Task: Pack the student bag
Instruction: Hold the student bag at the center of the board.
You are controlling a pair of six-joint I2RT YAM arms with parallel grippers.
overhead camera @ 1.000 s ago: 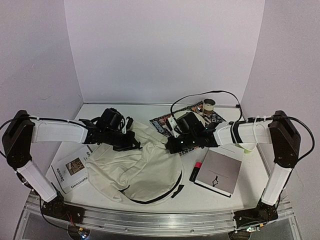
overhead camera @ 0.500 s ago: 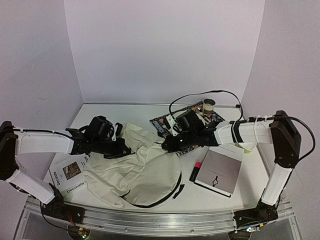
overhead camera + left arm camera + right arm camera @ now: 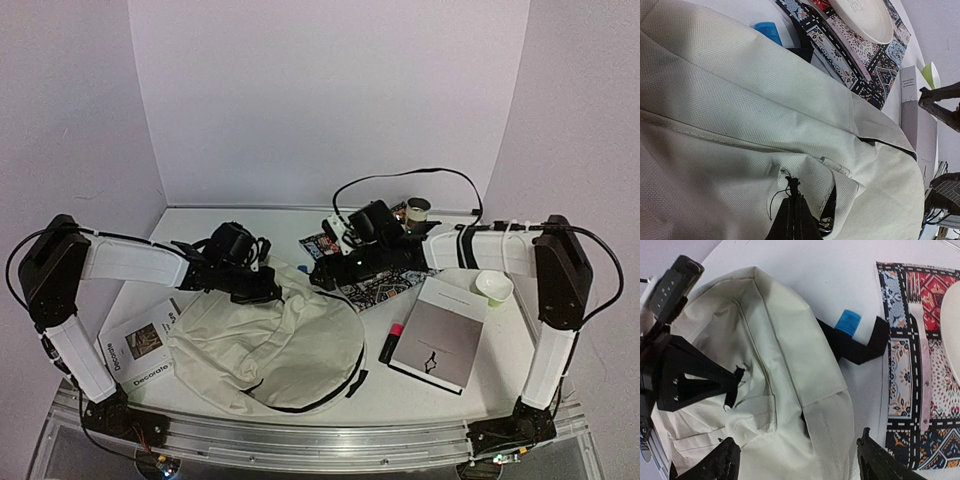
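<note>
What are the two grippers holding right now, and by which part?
The left gripper is shut on the student bag, pinching a small black tab on the cream fabric near its far edge. The right gripper stands open above the bag, holding nothing.

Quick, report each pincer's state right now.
Left pincer: closed, gripping the student bag.
Right pincer: open, holding nothing.

The student bag (image 3: 285, 340) was a soft cream fabric backpack, lying slumped and crumpled on the table (image 3: 250, 222), left of centre toward the near edge. Black zipper trim curved along its near right side, and a black strap stuck out from its far end.
</note>
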